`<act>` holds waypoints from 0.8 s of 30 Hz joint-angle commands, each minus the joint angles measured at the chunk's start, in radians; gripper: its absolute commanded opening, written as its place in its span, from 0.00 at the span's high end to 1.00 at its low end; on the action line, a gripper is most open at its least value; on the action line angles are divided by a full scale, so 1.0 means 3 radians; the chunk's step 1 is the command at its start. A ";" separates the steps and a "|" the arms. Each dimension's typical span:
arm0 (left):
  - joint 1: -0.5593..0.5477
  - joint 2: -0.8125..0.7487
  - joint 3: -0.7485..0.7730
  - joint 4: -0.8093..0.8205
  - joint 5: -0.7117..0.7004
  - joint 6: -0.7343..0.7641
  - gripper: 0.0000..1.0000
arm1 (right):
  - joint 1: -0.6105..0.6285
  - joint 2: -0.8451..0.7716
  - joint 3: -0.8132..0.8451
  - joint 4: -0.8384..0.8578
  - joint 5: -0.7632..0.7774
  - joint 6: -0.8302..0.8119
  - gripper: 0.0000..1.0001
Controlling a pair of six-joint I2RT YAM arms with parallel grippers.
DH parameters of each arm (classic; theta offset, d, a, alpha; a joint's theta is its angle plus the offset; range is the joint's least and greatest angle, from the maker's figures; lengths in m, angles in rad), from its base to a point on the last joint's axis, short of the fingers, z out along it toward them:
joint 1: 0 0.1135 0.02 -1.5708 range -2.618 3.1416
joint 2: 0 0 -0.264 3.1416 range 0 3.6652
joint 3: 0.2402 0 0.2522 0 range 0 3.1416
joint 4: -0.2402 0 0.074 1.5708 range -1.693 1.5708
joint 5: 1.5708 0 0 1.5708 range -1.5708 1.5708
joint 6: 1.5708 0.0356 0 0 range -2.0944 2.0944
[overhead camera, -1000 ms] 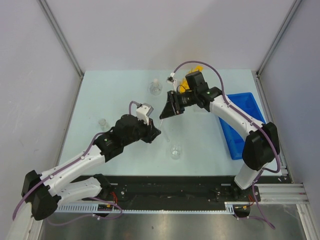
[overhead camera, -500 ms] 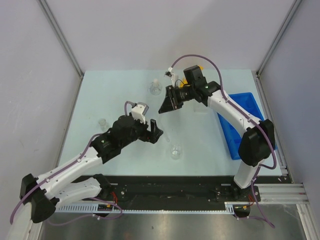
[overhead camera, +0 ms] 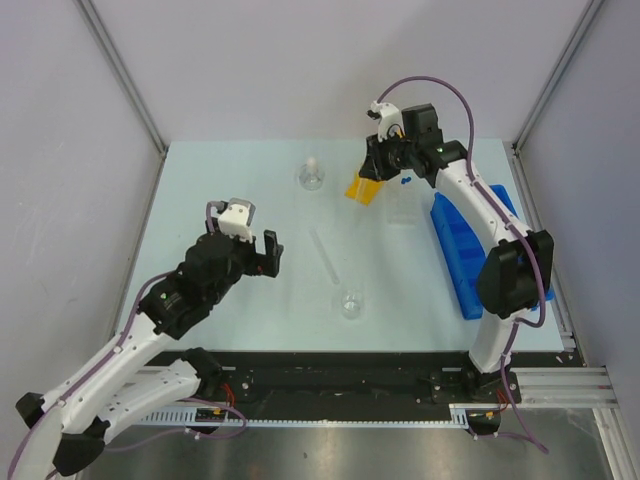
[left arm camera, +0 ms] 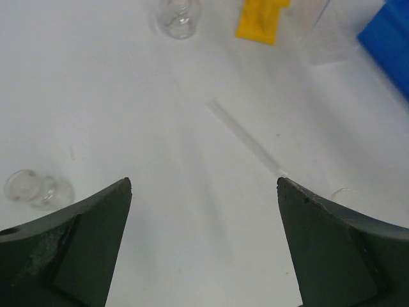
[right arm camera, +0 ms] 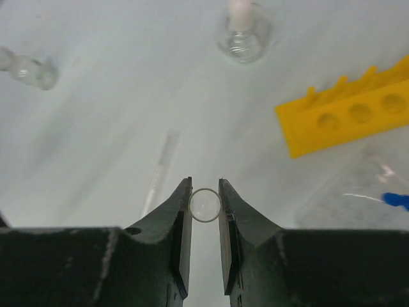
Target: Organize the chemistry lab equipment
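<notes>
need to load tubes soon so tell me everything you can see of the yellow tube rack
The yellow tube rack is a yellow block, plastic by its look, with round holes in a row on top; three show in the right wrist view, all empty, with small ribs along its far edge. It sits on the table near the back, beside the clear tray; whether they touch is unclear. Nothing grips it.

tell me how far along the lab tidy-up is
Early. Done: nothing obvious; the yellow tube rack shows empty holes. In hand: the right pincer grips a clear tube; the left pincer is open, empty. To do: a second tube, the stoppered flask and beaker sit loose on the table.
</notes>
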State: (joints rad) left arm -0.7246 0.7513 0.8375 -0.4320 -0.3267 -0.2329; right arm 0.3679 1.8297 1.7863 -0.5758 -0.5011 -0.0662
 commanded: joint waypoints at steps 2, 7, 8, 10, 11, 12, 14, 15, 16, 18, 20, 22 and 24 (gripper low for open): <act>0.0135 0.0027 -0.0040 -0.0380 -0.0317 0.0229 0.00 | -0.0025 0.0123 0.0202 0.0406 0.0774 -0.0505 0.79; 0.0140 0.0042 -0.0271 -0.0324 -0.0230 0.0158 0.00 | -0.0066 0.0343 0.0478 0.0472 0.0893 -0.0572 0.79; 0.0135 0.0062 -0.0246 -0.0339 -0.0271 0.0153 0.00 | -0.0076 0.0374 0.0534 0.0467 0.0898 -0.0557 0.79; 0.0135 0.0083 -0.0266 -0.0289 -0.0291 0.0203 0.00 | -0.0096 0.0450 0.0703 0.0457 0.0924 -0.0551 0.79; 0.0135 0.0088 -0.0261 -0.0288 -0.0302 0.0214 0.00 | -0.0107 0.0517 0.0749 0.0462 0.0944 -0.0541 0.78; 0.0135 0.0118 -0.0251 -0.0288 -0.0312 0.0219 0.00 | -0.0107 0.0558 0.0790 0.0462 0.0954 -0.0536 0.78; 0.0135 0.0149 -0.0256 -0.0283 -0.0307 0.0244 0.00 | -0.0127 0.0640 0.0882 0.0457 0.0975 -0.0531 0.78; 0.0135 0.0175 -0.0251 -0.0288 -0.0312 0.0245 0.00 | -0.0127 0.0655 0.0897 0.0467 0.0985 -0.0526 0.78; 0.0140 0.0190 -0.0256 -0.0298 -0.0312 0.0250 0.00 | -0.0137 0.0671 0.0918 0.0477 0.0990 -0.0521 0.78; 0.0140 0.0211 -0.0245 -0.0304 -0.0317 0.0255 0.00 | -0.0147 0.0722 0.0933 0.0488 0.1000 -0.0526 0.78; 0.0135 0.0216 -0.0250 -0.0293 -0.0317 0.0260 0.00 | -0.0147 0.0747 0.0964 0.0498 0.1021 -0.0526 0.78; 0.0140 0.0226 -0.0250 -0.0293 -0.0312 0.0265 0.00 | -0.0153 0.0783 0.0989 0.0503 0.1021 -0.0526 0.78; 0.0135 0.0241 -0.0251 -0.0293 -0.0307 0.0265 0.00 | -0.0158 0.0819 0.1020 0.0508 0.1031 -0.0531 0.78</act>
State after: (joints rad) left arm -0.6884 0.8200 0.7540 -0.5381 -0.3992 -0.1822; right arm 0.3229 2.0567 2.0331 -0.4622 -0.2127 -0.2127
